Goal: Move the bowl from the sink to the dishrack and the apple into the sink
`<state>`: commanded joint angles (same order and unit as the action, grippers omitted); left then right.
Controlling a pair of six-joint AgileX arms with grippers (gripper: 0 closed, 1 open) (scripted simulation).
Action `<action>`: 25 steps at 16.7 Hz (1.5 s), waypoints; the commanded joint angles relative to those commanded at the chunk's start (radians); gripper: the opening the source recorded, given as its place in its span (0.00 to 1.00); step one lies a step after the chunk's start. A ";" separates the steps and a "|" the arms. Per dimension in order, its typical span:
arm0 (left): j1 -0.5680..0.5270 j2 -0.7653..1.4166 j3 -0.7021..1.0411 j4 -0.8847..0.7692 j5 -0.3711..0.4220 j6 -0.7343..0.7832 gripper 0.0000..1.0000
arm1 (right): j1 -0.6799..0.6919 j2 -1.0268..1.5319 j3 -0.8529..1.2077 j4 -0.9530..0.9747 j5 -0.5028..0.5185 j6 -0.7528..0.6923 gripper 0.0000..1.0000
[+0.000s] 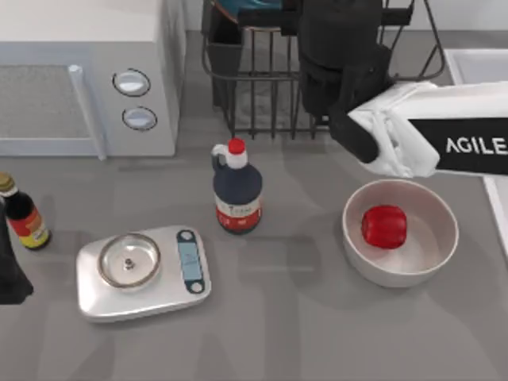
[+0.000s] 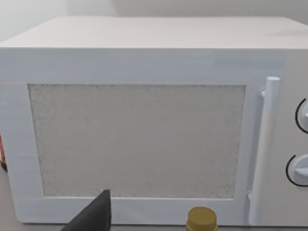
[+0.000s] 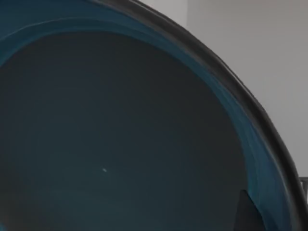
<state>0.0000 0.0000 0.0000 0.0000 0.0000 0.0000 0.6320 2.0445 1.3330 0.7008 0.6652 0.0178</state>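
Held the bowl (image 1: 238, 9) over the dishrack (image 1: 262, 87), top middle of frame, ready for dropping in; right gripper's (image 1: 262, 12) grip hidden, cannot tell.

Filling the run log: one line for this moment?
right arm: over dishrack | bowl: at right wrist camera | apple: in white bowl | left arm: parked, table's left edge

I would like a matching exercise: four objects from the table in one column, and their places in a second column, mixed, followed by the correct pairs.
Things:
1. apple
2. teal bowl
3. kitchen scale
4. microwave

Places:
A. back left of the table
B. inside the white bowl
C. at the dishrack, by the right arm
D. front left, near the dark bottle

Pairs: 1-B, 2-C, 3-D, 4-A
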 joint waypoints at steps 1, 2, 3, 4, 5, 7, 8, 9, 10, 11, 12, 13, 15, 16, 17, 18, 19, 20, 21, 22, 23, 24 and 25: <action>0.000 0.000 0.000 0.000 0.000 0.000 1.00 | 0.000 0.000 0.000 0.000 0.000 0.000 0.00; 0.000 0.000 0.000 0.000 0.000 0.000 1.00 | 0.000 0.000 0.000 0.000 0.000 0.000 0.00; 0.000 0.000 0.000 0.000 0.000 0.000 1.00 | 0.000 0.000 0.000 0.000 0.000 0.000 0.00; 0.000 0.000 0.000 0.000 0.000 0.000 1.00 | 0.000 0.000 0.000 0.000 0.000 0.000 0.00; 0.000 0.000 0.000 0.000 0.000 0.000 1.00 | 0.000 0.000 0.000 0.000 0.000 0.000 0.08; 0.000 0.000 0.000 0.000 0.000 0.000 1.00 | 0.000 0.000 0.000 0.000 0.000 0.000 0.23; 0.000 0.000 0.000 0.000 0.000 0.000 1.00 | 0.000 0.000 0.000 0.000 0.000 0.000 0.30; 0.000 0.000 0.000 0.000 0.000 0.000 1.00 | 0.000 0.000 0.000 0.000 0.000 0.000 0.38; 0.000 0.000 0.000 0.000 0.000 0.000 1.00 | 0.000 0.000 0.000 0.000 0.000 0.000 0.45; 0.000 0.000 0.000 0.000 0.000 0.000 1.00 | 0.000 0.000 0.000 0.000 0.000 0.000 0.53; 0.000 0.000 0.000 0.000 0.000 0.000 1.00 | 0.000 0.000 0.000 0.000 0.000 0.000 0.60; 0.000 0.000 0.000 0.000 0.000 0.000 1.00 | 0.000 0.000 0.000 0.000 0.000 0.000 0.68; 0.000 0.000 0.000 0.000 0.000 0.000 1.00 | 0.000 0.000 0.000 0.000 0.000 0.000 0.83; 0.000 0.000 0.000 0.000 0.000 0.000 1.00 | 0.000 0.000 0.000 0.000 0.000 0.000 0.90; 0.000 0.000 0.000 0.000 0.000 0.000 1.00 | 0.000 0.000 0.000 0.000 0.000 0.000 0.98; 0.000 0.000 0.000 0.000 0.000 0.000 1.00 | 0.000 0.000 0.000 0.000 0.000 0.000 1.00; 0.000 0.000 0.000 0.000 0.000 0.000 1.00 | 0.000 0.000 0.000 0.000 0.000 0.000 1.00; 0.000 0.000 0.000 0.000 0.000 0.000 1.00 | 0.000 0.000 0.000 0.000 0.000 0.000 1.00; 0.000 0.000 0.000 0.000 0.000 0.000 1.00 | 0.000 0.000 0.000 0.000 0.000 0.000 1.00; 0.000 0.000 0.000 0.000 0.000 0.000 1.00 | 0.000 0.000 0.000 0.000 0.000 0.000 1.00; 0.000 0.000 0.000 0.000 0.000 0.000 1.00 | 0.000 0.000 0.000 0.000 0.000 0.000 1.00; 0.000 0.000 0.000 0.000 0.000 0.000 1.00 | 0.000 0.000 0.000 0.000 0.000 0.000 1.00; 0.000 0.000 0.000 0.000 0.000 0.000 1.00 | 0.000 0.000 0.000 0.000 0.000 0.000 1.00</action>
<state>0.0000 0.0000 0.0000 0.0000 0.0000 0.0000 0.6320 2.0445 1.3330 0.7008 0.6652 0.0178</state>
